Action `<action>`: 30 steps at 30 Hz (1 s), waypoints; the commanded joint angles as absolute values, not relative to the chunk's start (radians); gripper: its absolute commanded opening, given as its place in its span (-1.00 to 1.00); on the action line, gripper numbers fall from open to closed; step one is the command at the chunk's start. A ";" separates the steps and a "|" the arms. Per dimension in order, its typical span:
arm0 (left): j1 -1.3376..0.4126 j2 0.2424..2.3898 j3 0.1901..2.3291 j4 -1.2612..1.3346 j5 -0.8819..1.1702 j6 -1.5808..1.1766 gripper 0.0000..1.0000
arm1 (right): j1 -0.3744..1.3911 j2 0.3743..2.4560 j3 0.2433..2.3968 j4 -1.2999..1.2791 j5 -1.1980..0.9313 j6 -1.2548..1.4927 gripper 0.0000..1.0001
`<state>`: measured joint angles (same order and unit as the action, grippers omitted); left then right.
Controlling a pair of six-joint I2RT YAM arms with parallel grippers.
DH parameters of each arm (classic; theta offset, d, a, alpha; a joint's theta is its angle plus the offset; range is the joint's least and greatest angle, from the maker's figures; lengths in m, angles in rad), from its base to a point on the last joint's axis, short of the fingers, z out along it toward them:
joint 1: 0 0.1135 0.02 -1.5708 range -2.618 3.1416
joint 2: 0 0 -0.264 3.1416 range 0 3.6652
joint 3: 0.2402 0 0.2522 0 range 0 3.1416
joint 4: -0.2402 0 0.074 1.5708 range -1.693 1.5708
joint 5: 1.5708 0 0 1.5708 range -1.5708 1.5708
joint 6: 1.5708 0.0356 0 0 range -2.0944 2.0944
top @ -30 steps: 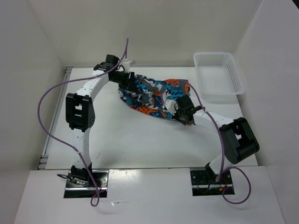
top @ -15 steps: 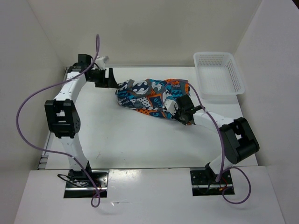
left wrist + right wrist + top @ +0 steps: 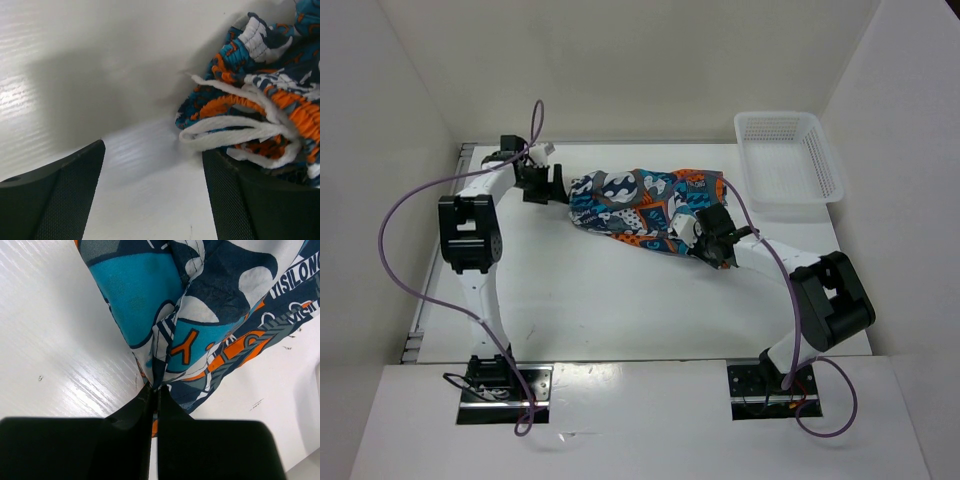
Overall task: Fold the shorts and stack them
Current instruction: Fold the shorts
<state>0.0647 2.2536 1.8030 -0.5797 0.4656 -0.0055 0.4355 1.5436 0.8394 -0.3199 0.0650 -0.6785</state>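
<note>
The left gripper point(image 3: 152, 160) stands with its jaws wide apart and nothing between them. Through the gap we see bare table. Its right jaw is just beside the gathered waist of the shorts point(image 3: 260, 95), where a white cord point(image 3: 235, 132) lies in loose loops on the orange elastic; we cannot tell if the jaw touches the cloth.

The right gripper point(image 3: 154, 390) has its jaws pressed together on a fold of the shorts, so the cloth is pinched between the black tips. On a dark band of the print, in the right wrist view, we read white letters that begin with VISILON, and the same word comes again below it, cut by a fold.

From above, the shorts lie bunched on the far middle part of the table point(image 3: 620, 300), between both grippers, with the left gripper at their left end and the right gripper at their near right edge. A white mesh basket point(image 3: 787, 165) stands at the far right corner, near the shorts but apart from them. The table is white and smooth, with plain white walls point(image 3: 650, 60) on three sides. A purple cable point(image 3: 405, 215) hangs in a loop along each arm.
</note>
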 commanded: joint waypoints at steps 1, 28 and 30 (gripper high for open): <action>0.029 2.244 1.787 -0.519 0.431 0.000 0.71 | 0.433 1.529 0.864 -0.321 0.060 -0.678 -1.00; -0.230 2.028 1.837 -1.006 0.214 0.000 -1.00 | 0.433 1.559 0.894 -0.311 0.051 -0.698 -1.00; -0.250 2.039 1.847 -1.159 0.465 0.000 -1.00 | 0.433 1.569 0.905 -0.311 0.040 -0.707 -1.00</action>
<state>-0.2077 2.0533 1.8107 -0.8398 0.2913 -0.0044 0.4355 1.5536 0.8520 -0.3264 0.0624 -0.6872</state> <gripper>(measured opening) 0.026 0.025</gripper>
